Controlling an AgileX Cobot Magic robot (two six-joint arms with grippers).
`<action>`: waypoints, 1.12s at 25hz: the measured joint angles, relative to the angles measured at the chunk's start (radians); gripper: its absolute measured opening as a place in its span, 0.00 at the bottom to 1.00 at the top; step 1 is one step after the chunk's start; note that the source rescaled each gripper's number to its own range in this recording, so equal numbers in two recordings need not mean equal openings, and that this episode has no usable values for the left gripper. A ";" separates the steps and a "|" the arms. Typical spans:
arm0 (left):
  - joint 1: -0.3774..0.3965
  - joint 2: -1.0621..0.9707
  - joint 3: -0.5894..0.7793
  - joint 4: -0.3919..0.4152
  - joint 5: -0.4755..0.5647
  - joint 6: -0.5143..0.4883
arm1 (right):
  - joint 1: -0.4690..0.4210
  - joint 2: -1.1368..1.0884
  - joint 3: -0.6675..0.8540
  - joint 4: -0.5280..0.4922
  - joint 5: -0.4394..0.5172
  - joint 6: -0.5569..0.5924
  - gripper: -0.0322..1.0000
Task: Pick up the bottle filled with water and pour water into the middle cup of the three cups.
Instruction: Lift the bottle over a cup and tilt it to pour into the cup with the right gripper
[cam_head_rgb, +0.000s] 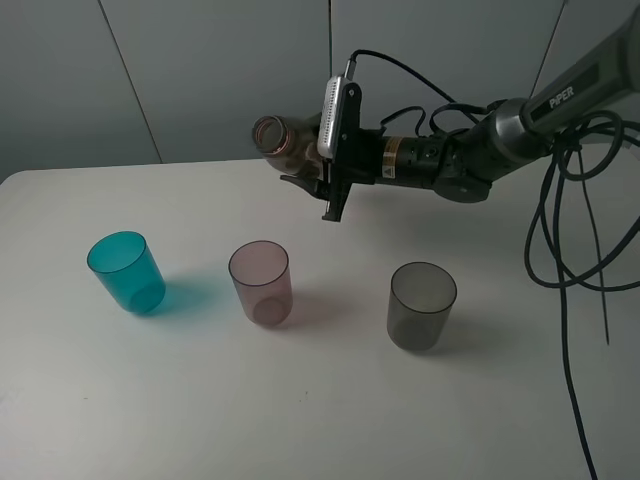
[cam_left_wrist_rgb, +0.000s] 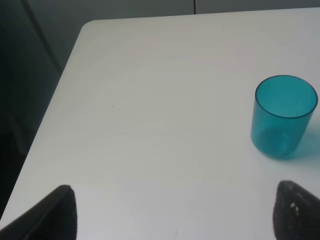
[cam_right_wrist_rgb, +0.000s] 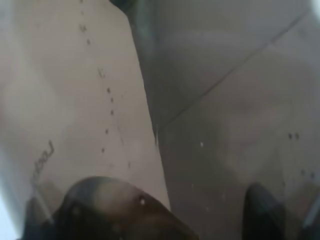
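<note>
Right gripper (cam_head_rgb: 310, 162), jaws clamping the tilted smoky-brown bottle (cam_head_rgb: 278, 138) high near the pinkish-mauve cup (cam_head_rgb: 261, 282), is risking spilling water past it.

A white table (cam_head_rgb: 200, 420) with a smooth matte top is seen across the near and middle parts of the scene, its far left corner (cam_head_rgb: 12, 180) being rounded, and soft shadows are cast on its surface. Behind the far edge a grey wall (cam_head_rgb: 200, 70) is seen, divided into panels by thin dark seams (cam_head_rgb: 330, 40), one upright and others slanted. Beyond the table's left edge only a dark, blurred space (cam_left_wrist_rgb: 20, 100) can be made out
</note>
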 joint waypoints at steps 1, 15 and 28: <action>0.000 0.000 0.000 0.000 0.000 0.000 | 0.005 0.000 0.000 0.002 0.000 -0.023 0.03; 0.000 0.000 0.000 0.000 0.000 0.000 | 0.041 0.000 0.002 0.027 0.013 -0.293 0.03; 0.000 0.000 0.000 0.000 0.000 0.000 | 0.041 0.000 0.002 0.029 0.016 -0.480 0.03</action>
